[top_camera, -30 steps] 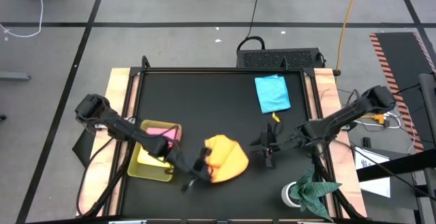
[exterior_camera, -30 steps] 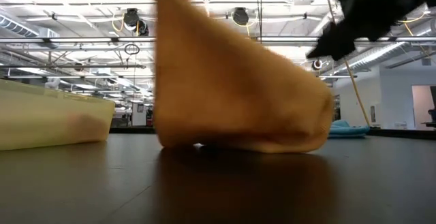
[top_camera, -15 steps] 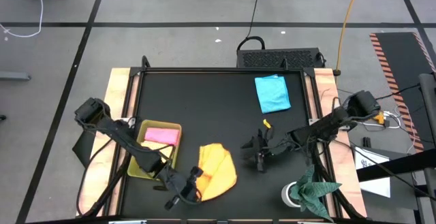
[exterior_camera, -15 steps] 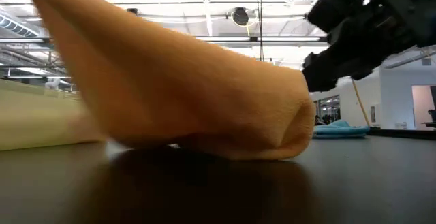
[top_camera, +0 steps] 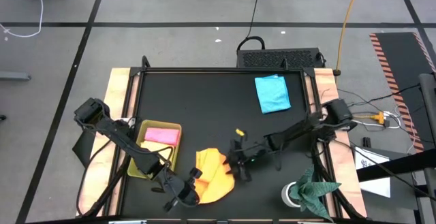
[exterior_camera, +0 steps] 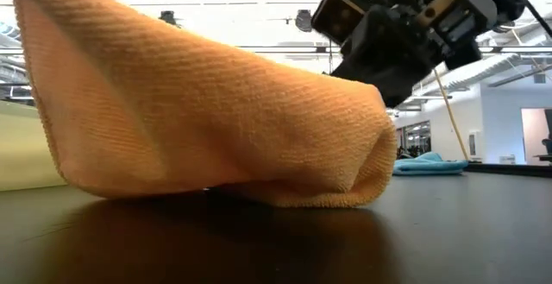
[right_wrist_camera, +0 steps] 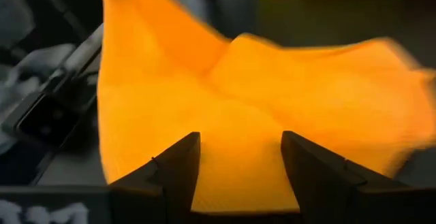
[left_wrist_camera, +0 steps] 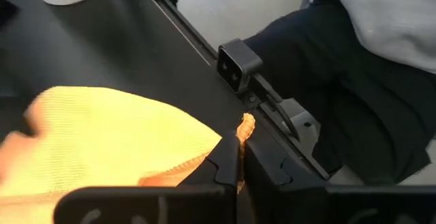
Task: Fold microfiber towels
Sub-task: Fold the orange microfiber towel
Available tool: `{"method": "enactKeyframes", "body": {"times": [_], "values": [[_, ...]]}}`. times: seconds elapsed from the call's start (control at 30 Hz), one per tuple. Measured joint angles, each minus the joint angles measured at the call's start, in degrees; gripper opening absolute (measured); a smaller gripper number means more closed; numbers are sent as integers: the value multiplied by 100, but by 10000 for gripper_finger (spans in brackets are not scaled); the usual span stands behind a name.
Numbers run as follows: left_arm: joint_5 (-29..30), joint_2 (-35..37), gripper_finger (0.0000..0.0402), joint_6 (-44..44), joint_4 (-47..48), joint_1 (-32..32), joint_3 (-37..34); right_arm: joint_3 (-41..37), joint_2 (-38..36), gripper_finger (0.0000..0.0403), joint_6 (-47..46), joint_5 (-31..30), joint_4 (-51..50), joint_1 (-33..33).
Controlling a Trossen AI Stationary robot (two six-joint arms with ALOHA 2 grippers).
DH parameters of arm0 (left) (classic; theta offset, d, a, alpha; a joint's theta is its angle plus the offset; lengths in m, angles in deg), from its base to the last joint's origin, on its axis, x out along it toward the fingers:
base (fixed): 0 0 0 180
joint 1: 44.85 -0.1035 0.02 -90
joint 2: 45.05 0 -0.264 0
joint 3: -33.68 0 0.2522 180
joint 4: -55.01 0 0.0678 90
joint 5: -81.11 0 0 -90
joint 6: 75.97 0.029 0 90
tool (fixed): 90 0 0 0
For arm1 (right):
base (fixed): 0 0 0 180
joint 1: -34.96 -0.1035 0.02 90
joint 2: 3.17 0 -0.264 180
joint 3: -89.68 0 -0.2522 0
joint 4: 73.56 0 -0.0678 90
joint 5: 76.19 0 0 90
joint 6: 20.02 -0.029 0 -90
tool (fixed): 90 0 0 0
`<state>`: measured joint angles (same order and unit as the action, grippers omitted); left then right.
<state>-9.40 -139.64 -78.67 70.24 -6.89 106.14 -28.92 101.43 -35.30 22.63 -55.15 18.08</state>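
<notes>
Your left pincer point(top_camera: 193, 185) is clenched on a corner of the orange towel point(top_camera: 211, 173), lifting that edge while the rest lies bunched on the black table point(top_camera: 204, 108), just beside the yellow-green tray point(top_camera: 139, 169). Your right pincer point(top_camera: 235, 166) stands released, fingers point(right_wrist_camera: 178, 166) spread at the towel's far side. The pink towel point(top_camera: 161, 135) lies in the tray; the light blue towel point(top_camera: 272, 93) lies well apart.

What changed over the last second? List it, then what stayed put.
The left gripper, shut on the orange towel, dragged it toward the table's front-left. The right gripper, open, followed leftward to the towel's edge. The blue towel, pink towel and tray stayed put.
</notes>
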Motion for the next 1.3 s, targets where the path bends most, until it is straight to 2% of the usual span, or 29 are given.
{"method": "enactKeyframes", "body": {"times": [0.13, 0.27, 0.33, 0.4, 0.47, 0.53, 0.63, 0.7, 0.77, 0.83, 0.9, 1.0, 1.13, 1.2, 1.3], "values": [[60, 0, 8, 56, 0, -6, 0, 303, 421, 164, 19, 350, -187, -17], [64, 3, 8, 164, 16, -78, 0, 330, 522, 77, 144, 336, -220, -19], [202, 79, 13, 314, 88, -161, -4, 330, 462, 26, 247, 199, -228, -19], [399, 200, 14, 530, 51, -331, -4, 330, 315, 11, 356, -231, -256, -20], [667, 428, 9, 795, 176, -530, -4, 330, 20, 12, 449, -845, -550, -22], [1015, 713, 5, 1111, 183, -779, 2, 330, -401, 5, 624, -1748, -1029, -23], [1843, 1317, 11, 1864, 205, -1052, 185, 326, -1145, 2, 913, -3608, -1617, -179], [2151, 1711, 14, 2406, 56, -1142, 441, 326, -1666, 1, 1235, -4939, -1740, -407], [2008, 2041, 9, 2833, 53, -1174, 678, 288, -2103, 1, 1766, -6078, -1501, -735], [1587, 2230, 4, 3078, 147, -1178, 844, 177, -2442, 1, 2357, -6743, -1171, -1094], [1191, 2292, 7, 3112, 235, -1171, 879, 2, -2705, 1, 2696, -6846, -824, -1419], [935, 2244, 12, 2764, 769, -1124, 844, -386, -2904, 1, 2600, -6727, -525, -1793], [890, 1778, 7, 1984, 1377, -1126, 681, -1054, -2904, 2, 1730, -5833, -392, -1994], [684, 1472, 4, 1660, 1642, -1082, 599, -1384, -2824, 5, 1183, -5308, -235, -1985], [279, 1002, 11, 1253, 1562, -1008, 563, -1832, -2612, 18, 607, -4991, 34, -1904]]}}
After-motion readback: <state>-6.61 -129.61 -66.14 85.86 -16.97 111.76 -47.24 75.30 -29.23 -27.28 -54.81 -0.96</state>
